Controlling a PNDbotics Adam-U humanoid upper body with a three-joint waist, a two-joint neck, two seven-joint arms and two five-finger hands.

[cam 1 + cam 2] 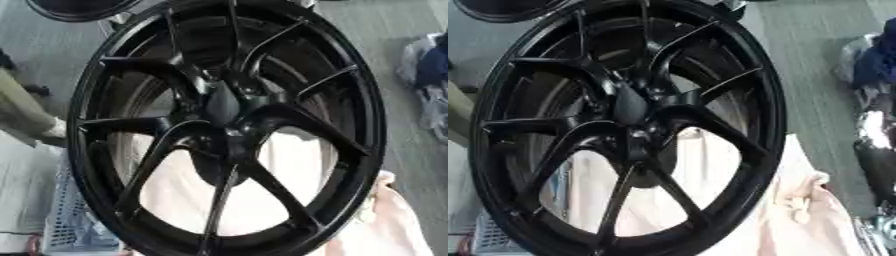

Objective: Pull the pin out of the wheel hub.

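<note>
Black multi-spoke alloy wheel (114, 150) seen close, with neither hand made out.

The state of the fingers cannot be told, as no fingers are shown in either view; only a glossy black shape (877, 160) is seen at the right edge. The wheel is stood tilted and fills most of both views, its dark oval hub centre (223, 105) lying a little above the middle; a pin cannot be picked out there. A pale pink cloth (798, 215) is seen through the lower spokes and at the lower right. A white perforated basket (70, 225) is placed at the lower left.
</note>
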